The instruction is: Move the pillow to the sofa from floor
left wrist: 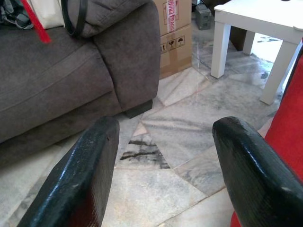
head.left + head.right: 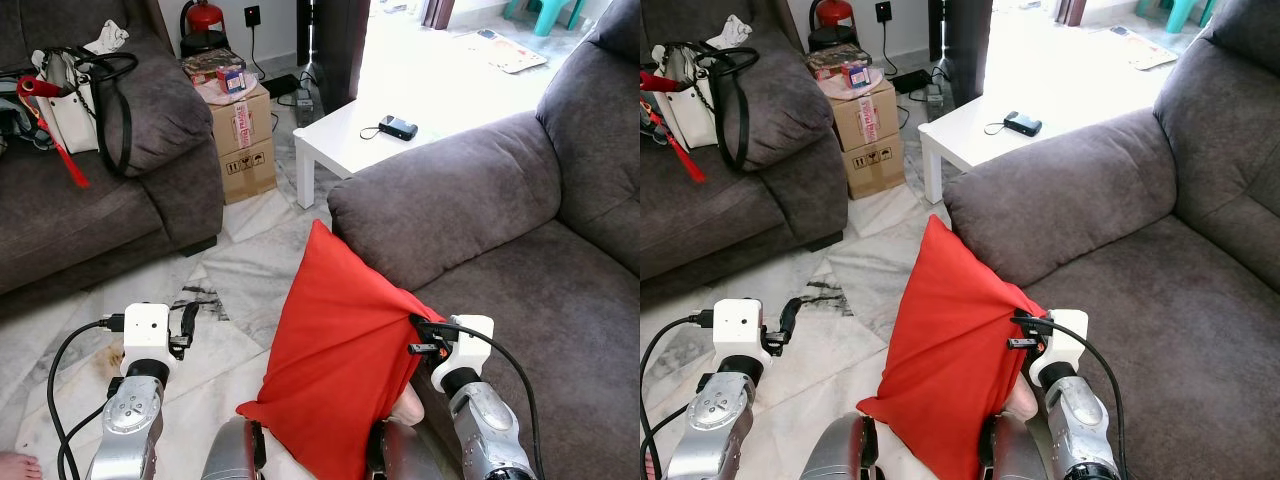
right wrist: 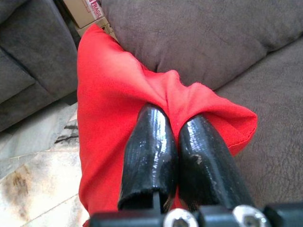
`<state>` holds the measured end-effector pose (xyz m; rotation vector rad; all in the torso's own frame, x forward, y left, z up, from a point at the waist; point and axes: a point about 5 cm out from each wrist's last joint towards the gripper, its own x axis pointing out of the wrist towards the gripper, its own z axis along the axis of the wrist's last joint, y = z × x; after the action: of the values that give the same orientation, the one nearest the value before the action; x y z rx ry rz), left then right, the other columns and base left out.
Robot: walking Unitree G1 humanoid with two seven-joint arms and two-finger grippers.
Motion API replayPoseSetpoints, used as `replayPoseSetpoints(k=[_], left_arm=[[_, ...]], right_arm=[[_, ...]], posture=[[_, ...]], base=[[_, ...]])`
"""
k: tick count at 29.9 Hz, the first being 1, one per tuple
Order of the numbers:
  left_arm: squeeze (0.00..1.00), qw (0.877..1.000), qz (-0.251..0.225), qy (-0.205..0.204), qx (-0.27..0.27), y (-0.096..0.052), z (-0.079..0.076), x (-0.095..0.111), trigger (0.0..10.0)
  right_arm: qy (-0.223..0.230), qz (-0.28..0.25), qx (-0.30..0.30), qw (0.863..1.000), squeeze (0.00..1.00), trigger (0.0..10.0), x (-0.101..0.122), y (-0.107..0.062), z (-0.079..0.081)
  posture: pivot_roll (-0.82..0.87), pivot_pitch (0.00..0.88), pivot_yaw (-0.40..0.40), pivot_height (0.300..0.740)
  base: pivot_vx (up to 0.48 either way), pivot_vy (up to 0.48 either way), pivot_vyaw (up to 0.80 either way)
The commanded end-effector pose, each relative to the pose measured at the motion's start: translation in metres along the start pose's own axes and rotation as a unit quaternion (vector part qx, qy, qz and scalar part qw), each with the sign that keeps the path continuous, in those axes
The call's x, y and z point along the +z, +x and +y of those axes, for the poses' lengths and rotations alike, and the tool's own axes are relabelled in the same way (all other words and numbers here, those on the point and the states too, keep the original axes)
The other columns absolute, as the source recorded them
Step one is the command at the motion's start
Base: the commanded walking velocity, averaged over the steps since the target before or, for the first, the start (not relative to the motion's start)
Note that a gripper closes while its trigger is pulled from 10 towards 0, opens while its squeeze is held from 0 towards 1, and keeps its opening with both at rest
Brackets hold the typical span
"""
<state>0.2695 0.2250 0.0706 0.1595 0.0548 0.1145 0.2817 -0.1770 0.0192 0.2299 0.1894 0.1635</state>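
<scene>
Marble floor (image 2: 240, 260) underfoot, pale tiles with grey veins, grey seating on both sides of you. Red pillow (image 2: 335, 365) hangs upright directly ahead, low and centred, one corner pointing up against the front of the grey sofa (image 2: 520, 240) on your right; its lower edge shows near the floor, contact unclear. Your right end effector (image 3: 174, 156) has its two black fingers pressed together, pinching a gathered fold of the pillow's right edge just beside the sofa seat. Cloth bunches around the fingertips in the right wrist view.

Your left end effector (image 1: 161, 165) sits lower left, over bare tile, fingers spread wide with nothing between them; the pillow's red edge shows just beside one finger.

Farther out: white tabletop (image 2: 345, 135) beyond the sofa arm, carrying a small dark device (image 2: 398, 127). Two stacked cardboard boxes (image 2: 240, 140) stand left of it. Second grey couch (image 2: 100, 200) on your left holds a white handbag (image 2: 70, 105) with black straps.
</scene>
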Motion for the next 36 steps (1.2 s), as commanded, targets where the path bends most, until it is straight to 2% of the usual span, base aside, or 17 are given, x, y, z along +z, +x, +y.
replayPoseSetpoints(k=[1,10,24,36], left_arm=[[0.0,1.0,0.01,-0.004,-0.004,-0.0025,-0.0007,-0.0062,10.0],[0.0,1.0,0.011,-0.006,-0.005,-0.0007,-0.0015,-0.0062,10.0],[0.0,1.0,0.011,-0.005,-0.007,-0.0007,-0.0014,-0.0068,10.0],[0.0,1.0,0.011,-0.006,-0.006,-0.0013,-0.0015,-0.007,10.0]], right_arm=[[-0.016,-0.092,-0.02,0.995,0.0,10.0,0.0422,0.007,-0.0123],[-0.015,-0.097,-0.02,0.995,0.0,10.0,0.0449,0.009,-0.0104],[-0.013,-0.101,-0.019,0.995,0.0,10.0,0.0464,0.0102,-0.0064],[-0.012,-0.104,-0.016,0.994,0.0,10.0,0.0489,0.0123,-0.0041]], posture=[[0.07,0.071,-0.044,0.638],[0.06,0.086,-0.041,0.646],[0.07,0.101,-0.038,0.74],[0.07,0.105,-0.039,0.74]], base=[[0.0,0.0,0.0],[0.0,0.0,0.0],[0.0,0.0,0.0],[0.0,0.0,0.0]])
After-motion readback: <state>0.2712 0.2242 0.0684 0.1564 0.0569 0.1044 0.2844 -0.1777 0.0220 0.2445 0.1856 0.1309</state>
